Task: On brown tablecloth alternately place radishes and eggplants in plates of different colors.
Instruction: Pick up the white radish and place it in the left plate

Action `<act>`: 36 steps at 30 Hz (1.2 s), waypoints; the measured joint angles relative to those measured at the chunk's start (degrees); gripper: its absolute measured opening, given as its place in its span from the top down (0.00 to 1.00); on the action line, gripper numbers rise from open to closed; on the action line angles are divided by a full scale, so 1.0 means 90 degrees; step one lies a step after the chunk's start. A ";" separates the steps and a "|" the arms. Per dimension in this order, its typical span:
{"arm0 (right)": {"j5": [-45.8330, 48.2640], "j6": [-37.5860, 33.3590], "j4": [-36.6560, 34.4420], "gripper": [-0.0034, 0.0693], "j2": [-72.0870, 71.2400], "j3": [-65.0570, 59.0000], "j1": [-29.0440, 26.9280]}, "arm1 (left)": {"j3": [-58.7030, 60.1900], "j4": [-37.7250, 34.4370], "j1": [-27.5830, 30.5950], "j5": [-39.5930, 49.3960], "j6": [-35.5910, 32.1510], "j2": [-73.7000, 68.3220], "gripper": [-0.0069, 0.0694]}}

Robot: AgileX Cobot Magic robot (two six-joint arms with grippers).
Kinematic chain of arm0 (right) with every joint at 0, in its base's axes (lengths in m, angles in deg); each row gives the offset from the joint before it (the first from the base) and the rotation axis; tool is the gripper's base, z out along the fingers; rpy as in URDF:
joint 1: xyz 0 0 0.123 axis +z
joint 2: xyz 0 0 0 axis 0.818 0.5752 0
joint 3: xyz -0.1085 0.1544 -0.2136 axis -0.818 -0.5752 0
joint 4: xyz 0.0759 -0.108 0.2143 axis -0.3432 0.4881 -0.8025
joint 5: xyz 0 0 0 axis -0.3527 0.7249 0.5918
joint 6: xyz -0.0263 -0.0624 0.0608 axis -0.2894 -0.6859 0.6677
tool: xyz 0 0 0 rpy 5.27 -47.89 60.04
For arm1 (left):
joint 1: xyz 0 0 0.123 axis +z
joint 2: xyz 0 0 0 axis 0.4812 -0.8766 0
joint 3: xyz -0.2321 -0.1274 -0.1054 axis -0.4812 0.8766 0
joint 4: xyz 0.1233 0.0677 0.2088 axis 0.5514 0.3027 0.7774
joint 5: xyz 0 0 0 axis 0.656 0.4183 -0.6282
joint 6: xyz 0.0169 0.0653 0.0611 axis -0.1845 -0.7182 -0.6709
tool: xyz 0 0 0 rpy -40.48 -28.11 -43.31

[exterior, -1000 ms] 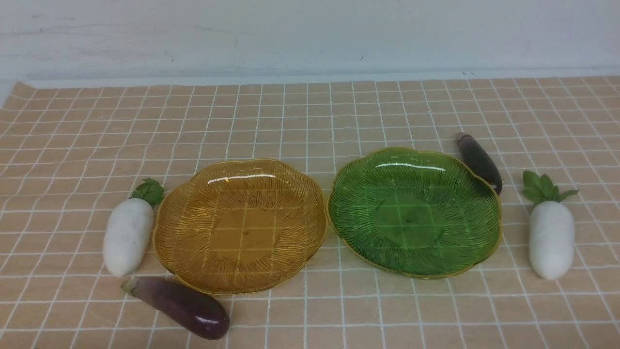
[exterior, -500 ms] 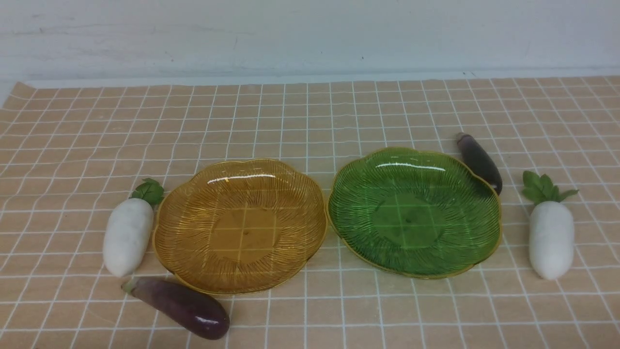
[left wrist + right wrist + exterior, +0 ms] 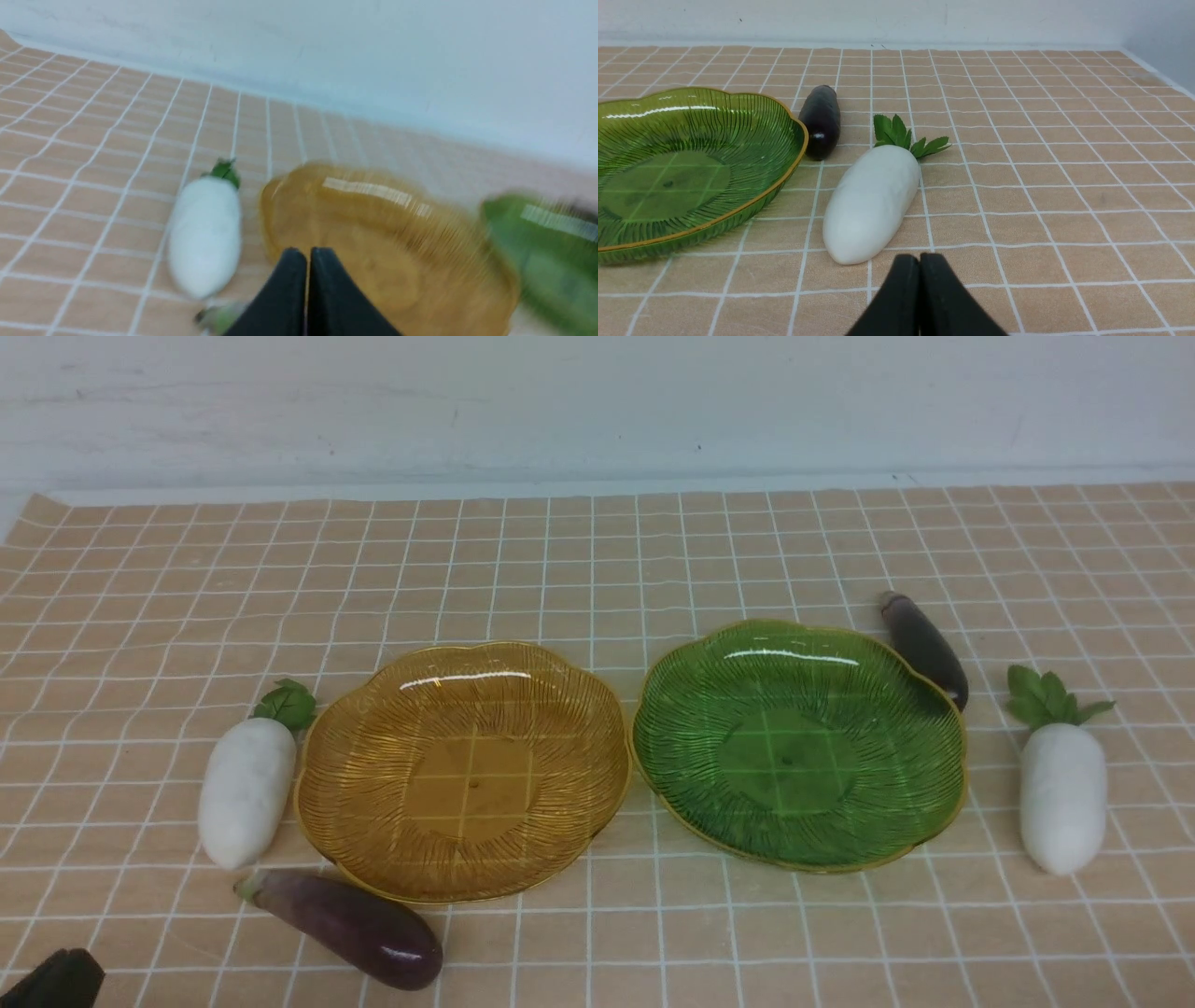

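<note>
Sliding into the front view's near-left corner, the left gripper [image 3: 307,255] now shows, jaws pressed together and empty, low and pointing toward the amber plate [image 3: 467,784]. Its wrist picture is smeared, so I'd say it's travelling. Well right of that plate, the right gripper [image 3: 920,259], also closed on nothing, sits low facing the right radish [image 3: 1062,793].

Beside the amber plate's left rim lie the left radish [image 3: 247,789] and, nearer, the near eggplant [image 3: 350,926]. The green plate [image 3: 798,756] sits just right of it, with the far eggplant [image 3: 924,649] beyond. That looks like one pair per arm. Both plates stand bare on the brown tablecloth [image 3: 560,569].
</note>
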 joint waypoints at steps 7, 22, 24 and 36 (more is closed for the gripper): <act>0.0000 0.0000 0.0000 0.97 0.0000 0.0000 0.0000 | 0.0000 -0.0964 0.0000 -0.0729 0.0045 0.0000 0.91; -0.0502 0.0290 -0.0885 0.97 0.0000 -0.0015 0.0000 | -0.2245 -0.1637 0.0000 0.0351 -0.0704 -0.0921 0.91; -0.0888 0.0507 -0.1609 0.97 0.0000 -0.0015 0.0000 | -0.2882 -0.1452 0.0000 0.1263 -0.0820 -0.1703 0.91; -0.1638 0.0861 -0.4879 0.97 0.0000 -0.0023 -0.0001 | -0.5800 0.1660 0.0006 0.4691 0.0624 -0.7000 0.91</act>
